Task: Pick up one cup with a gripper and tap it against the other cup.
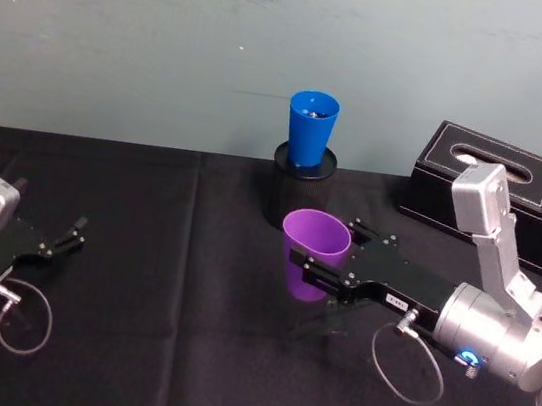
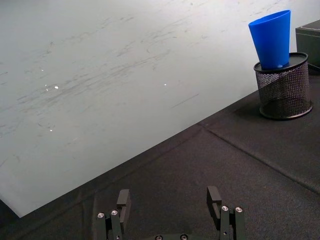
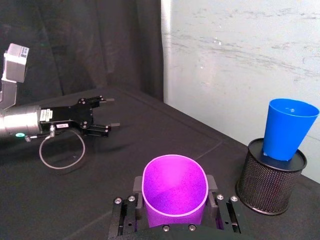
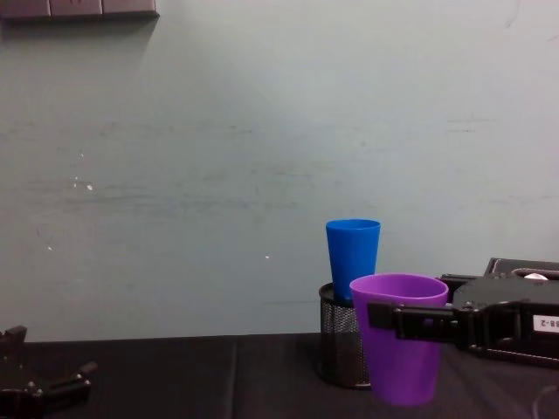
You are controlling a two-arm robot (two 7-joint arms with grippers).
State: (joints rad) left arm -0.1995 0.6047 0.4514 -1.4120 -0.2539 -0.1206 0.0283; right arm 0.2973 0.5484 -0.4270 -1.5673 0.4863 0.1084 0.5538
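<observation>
A black cloth [image 1: 150, 348], creased in lines, covers the table up to a scuffed pale green wall [image 1: 123, 31]. The right gripper [image 1: 330, 250] pinches the purple cup [image 1: 313, 237] upright between its fingers, near the table's middle. Just behind it the blue cup [image 1: 311, 126] stands on an upturned mesh holder [image 1: 300, 195] by the wall. A black box [image 1: 485, 188] sits at right rear. The left gripper [image 1: 67, 235] is low at the left, fingers spread.

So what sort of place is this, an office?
Probably a robot test bench: a black-clothed table against a bare wall, a mesh pen holder and black box as props, the right gripper holding a purple cup, the left gripper parked.
</observation>
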